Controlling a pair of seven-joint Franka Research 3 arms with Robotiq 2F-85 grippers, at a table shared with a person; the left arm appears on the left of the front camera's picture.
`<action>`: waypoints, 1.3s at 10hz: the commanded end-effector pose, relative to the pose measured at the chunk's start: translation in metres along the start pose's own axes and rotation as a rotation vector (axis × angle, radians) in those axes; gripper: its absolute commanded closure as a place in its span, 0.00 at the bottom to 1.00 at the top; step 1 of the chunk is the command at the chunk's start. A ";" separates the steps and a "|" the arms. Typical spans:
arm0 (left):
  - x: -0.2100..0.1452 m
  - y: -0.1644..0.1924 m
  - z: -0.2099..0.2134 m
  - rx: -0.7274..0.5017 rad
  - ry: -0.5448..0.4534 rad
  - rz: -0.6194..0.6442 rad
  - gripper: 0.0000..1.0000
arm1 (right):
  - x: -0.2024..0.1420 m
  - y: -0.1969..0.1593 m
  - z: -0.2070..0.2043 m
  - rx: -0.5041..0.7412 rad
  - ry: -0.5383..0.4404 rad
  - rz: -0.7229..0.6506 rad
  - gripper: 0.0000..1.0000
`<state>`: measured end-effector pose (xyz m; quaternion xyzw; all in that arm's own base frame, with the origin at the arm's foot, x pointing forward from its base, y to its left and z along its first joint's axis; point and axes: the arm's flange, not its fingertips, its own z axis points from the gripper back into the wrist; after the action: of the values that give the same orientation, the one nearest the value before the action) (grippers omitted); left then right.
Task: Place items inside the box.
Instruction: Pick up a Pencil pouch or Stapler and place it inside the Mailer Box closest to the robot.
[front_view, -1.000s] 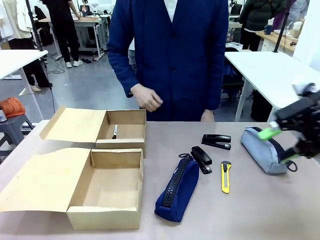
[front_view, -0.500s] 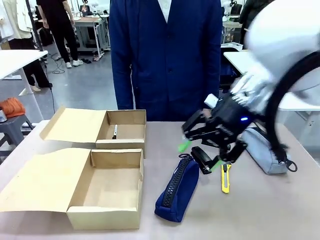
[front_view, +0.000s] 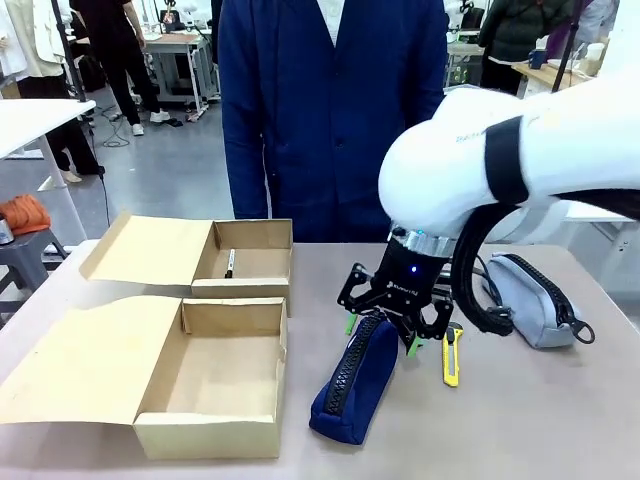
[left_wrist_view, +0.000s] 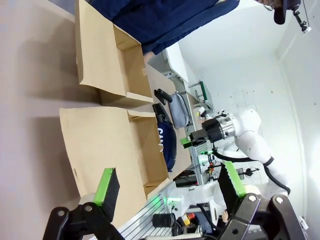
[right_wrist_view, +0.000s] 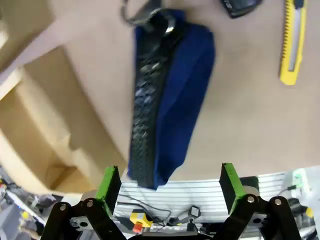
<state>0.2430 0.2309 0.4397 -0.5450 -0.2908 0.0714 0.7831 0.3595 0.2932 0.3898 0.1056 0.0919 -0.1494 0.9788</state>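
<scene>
Overhanging 1 navy pouch (front_view: 352, 388): 2 fingers (right_wrist_view: 108, 184)

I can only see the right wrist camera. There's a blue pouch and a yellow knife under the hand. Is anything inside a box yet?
Observer: Yes. A pen lies in the far box.
Operator: Is there another pouch somewhere?
Observer: A grey pouch lies on the table, on the robot's right of the knife.
Operator: Is somebody there watching?
Observer: A person in a blue coat stands at the far side of the table.
</scene>
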 end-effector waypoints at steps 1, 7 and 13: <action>0.000 -0.002 0.000 -0.022 -0.012 -0.020 0.00 | 0.009 0.028 -0.017 -0.037 0.003 -0.057 0.00; 0.000 -0.002 0.000 -0.022 -0.012 -0.020 0.00 | 0.006 0.048 -0.090 -0.182 -0.031 -0.004 0.00; 0.000 -0.002 0.000 -0.022 -0.012 -0.020 0.00 | 0.001 0.043 -0.084 -0.169 -0.044 0.024 0.00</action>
<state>0.2429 0.2310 0.4397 -0.5452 -0.2908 0.0714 0.7830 0.3621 0.3507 0.3140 0.0333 0.0922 -0.1254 0.9873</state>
